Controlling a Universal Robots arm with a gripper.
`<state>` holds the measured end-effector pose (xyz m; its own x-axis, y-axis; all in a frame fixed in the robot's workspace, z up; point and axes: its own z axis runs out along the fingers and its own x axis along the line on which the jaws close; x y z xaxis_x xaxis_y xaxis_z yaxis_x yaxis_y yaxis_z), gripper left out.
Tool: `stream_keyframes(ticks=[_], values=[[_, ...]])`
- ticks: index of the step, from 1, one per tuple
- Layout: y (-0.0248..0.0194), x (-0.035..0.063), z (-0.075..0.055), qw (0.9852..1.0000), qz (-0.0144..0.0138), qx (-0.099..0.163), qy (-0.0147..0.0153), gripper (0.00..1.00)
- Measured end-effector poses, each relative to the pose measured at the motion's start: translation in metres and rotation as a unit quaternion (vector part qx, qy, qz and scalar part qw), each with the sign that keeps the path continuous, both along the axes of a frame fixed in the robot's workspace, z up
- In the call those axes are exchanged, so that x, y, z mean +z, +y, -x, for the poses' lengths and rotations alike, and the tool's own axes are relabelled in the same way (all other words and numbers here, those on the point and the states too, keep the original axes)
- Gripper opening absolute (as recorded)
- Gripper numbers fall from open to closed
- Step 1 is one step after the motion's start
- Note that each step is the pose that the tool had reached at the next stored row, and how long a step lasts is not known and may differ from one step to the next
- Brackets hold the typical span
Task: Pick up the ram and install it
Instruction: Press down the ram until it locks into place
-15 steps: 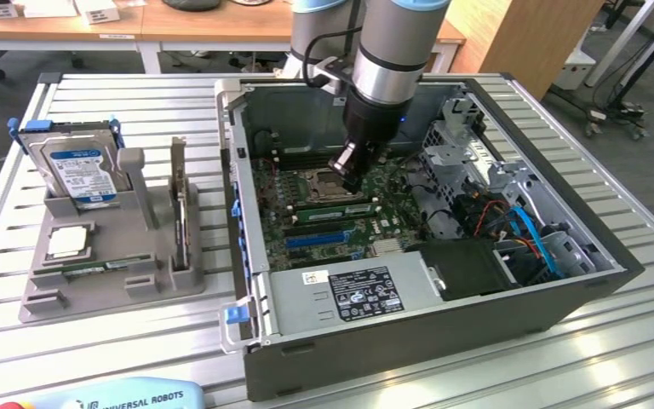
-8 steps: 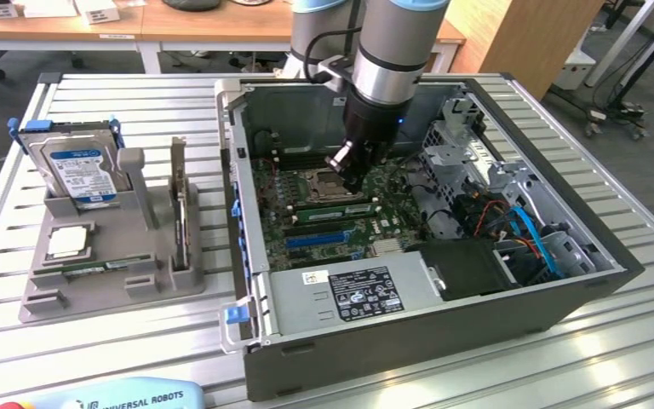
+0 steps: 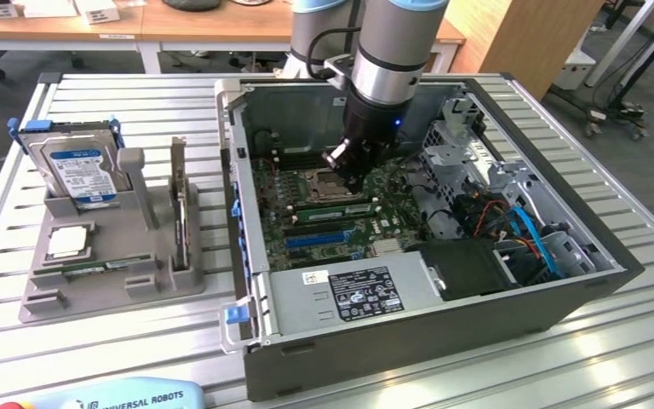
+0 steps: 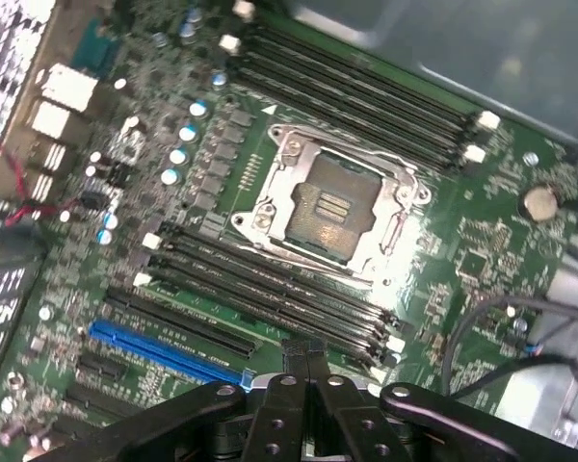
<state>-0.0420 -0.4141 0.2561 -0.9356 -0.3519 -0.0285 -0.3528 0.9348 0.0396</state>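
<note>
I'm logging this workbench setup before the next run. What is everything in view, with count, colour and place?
computer case: one, dark grey, open on the slatted table.
motherboard: one, green, inside the case.
CPU socket: one, silver, mid-board, memory slots on both sides.
expansion slot: one, blue, near the memory slots.
hard drive: one, silver with blue label, upright in the grey holder at the exterior view's left.
ram: two green sticks, one lying in the holder's front, one in a memory slot beside the CPU socket.
gripper: one, black, shut, empty, above the board beside the socket.
</note>
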Motion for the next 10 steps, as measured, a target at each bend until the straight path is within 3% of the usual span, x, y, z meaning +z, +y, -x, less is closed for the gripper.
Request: stream_keyframes(ticks=[5, 10], values=[[0.0, -0.0001, 0.0, 0.9989, 0.0, -0.046, 0.0, 0.1], [0.0, -0.0001, 0.0, 0.9959, 0.0, -0.09, 0.0, 0.1]])
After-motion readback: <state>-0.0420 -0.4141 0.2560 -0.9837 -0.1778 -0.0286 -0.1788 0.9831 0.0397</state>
